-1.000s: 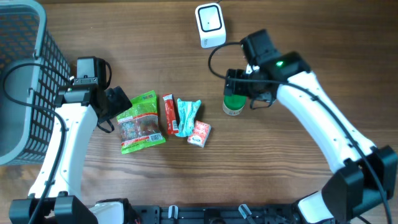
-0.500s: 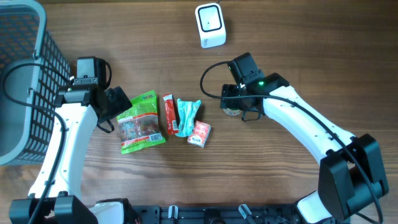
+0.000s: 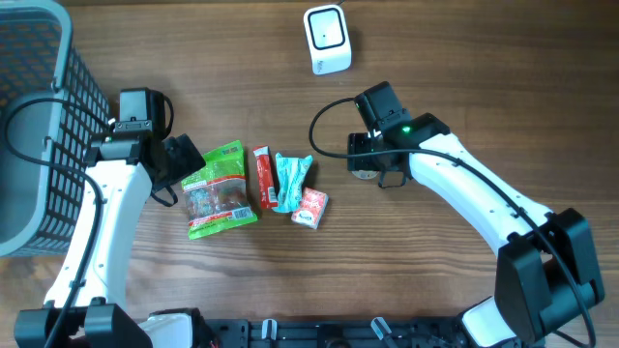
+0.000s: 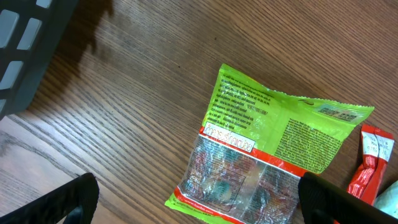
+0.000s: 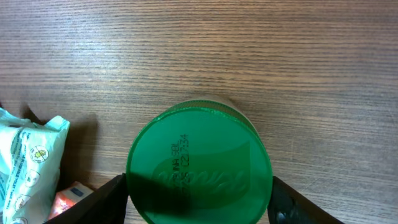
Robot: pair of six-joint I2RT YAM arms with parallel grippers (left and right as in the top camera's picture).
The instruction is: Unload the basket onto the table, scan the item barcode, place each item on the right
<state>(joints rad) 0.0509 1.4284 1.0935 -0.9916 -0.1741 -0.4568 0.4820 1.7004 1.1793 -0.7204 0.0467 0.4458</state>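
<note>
Flanking a round, glossy green lid [image 5: 199,165], right claw [image 5: 199,200] hovers.

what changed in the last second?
Right gripper moved down, over the green jar; its fingers now flank the lid, closing in. Whether they grip yet is unclear. Left gripper, snack packs, scanner and basket stayed put.
</note>
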